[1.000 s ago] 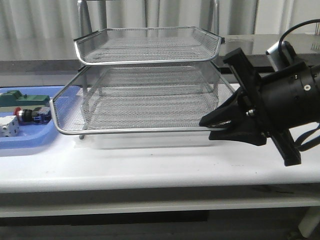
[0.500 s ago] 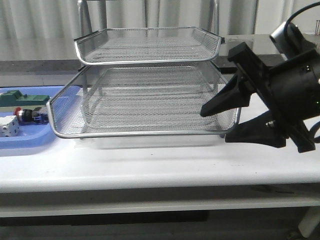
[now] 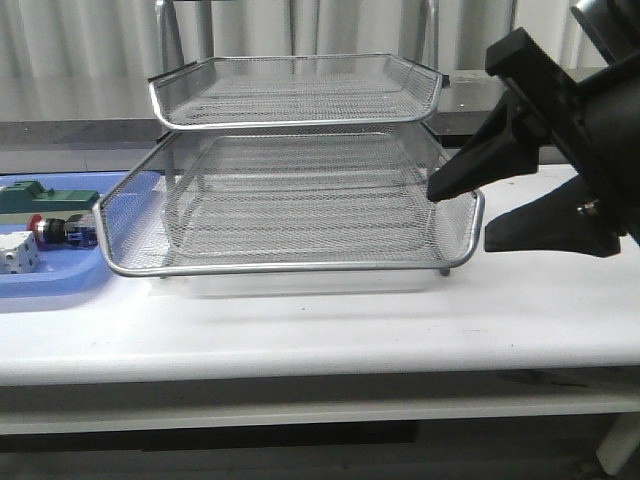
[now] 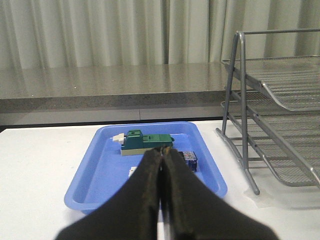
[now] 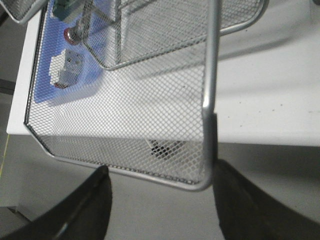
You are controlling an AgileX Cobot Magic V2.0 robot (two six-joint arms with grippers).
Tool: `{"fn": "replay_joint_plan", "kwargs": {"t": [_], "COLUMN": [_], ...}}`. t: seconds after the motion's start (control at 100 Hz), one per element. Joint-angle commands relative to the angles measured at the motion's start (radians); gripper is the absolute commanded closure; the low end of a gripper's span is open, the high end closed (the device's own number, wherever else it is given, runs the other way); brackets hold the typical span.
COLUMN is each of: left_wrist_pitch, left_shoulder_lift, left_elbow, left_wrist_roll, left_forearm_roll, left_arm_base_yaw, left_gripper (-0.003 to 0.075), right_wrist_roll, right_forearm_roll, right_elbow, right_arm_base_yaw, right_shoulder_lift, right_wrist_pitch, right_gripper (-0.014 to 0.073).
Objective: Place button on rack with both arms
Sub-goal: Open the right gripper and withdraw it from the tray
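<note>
Your right gripper jaws have let go of the rack, spread wide, leaving the bottom tray pulled out. Left gripper jaws are clenched empty; the button waits in the blue tray.

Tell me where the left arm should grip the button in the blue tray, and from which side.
Grip the button across its black-and-silver collar, coming from above. It lies on its side in the blue tray, red cap toward the white block, with the green block close behind, so a side approach looks crowded. The left gripper must open first; its fingers are closed.
</note>
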Motion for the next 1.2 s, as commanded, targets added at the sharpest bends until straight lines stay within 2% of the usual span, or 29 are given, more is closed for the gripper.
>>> {"fn": "replay_joint_plan", "kwargs": {"t": [0.0,0.23,0.46,0.69,0.83,1.02,1.19], "left_wrist_pitch": [-0.082,-0.082,-0.082,-0.082,-0.082,-0.082,-0.082], "left_shoulder_lift": [-0.032,-0.032,-0.032,-0.032,-0.032,-0.032,-0.032], "left_elbow": [0.055,0.055,0.055,0.055,0.055,0.055,0.055], "left_wrist_roll": [-0.009,-0.009,-0.009,-0.009,-0.009,-0.009,-0.009], "left_forearm_roll": [-0.002,-0.002,-0.002,-0.002,-0.002,-0.002,-0.002], "left_arm_base_yaw": [0.001,0.001,0.001,0.001,0.001,0.001,0.001], "left_gripper": [0.0741,0.0741,0.0741,0.0741,0.0741,0.0741,0.0741], "right_wrist_roll": [0.072,0.302,0.538,0.874,1.025,1.152,1.165], "right_forearm_roll": [-0.099,-0.427,-0.760,-1.236,-1.464,-1.648,-1.676], "right_elbow": [-0.019,-0.019,-0.033,-0.102,-0.133,-0.141,-0.141], "right_arm_base_yaw": [0.001,0.001,0.001,0.001,0.001,0.001,0.001], "right_shoulder_lift": [-0.073,-0.208,-0.346,-0.463,-0.544,-0.686,-0.812], "right_wrist_pitch": [-0.001,-0.078,-0.063,0.087,0.175,0.282,0.364], "right_gripper": [0.0137,0.0137,0.0139,0.0139,0.0139,0.0139,0.0139]}}
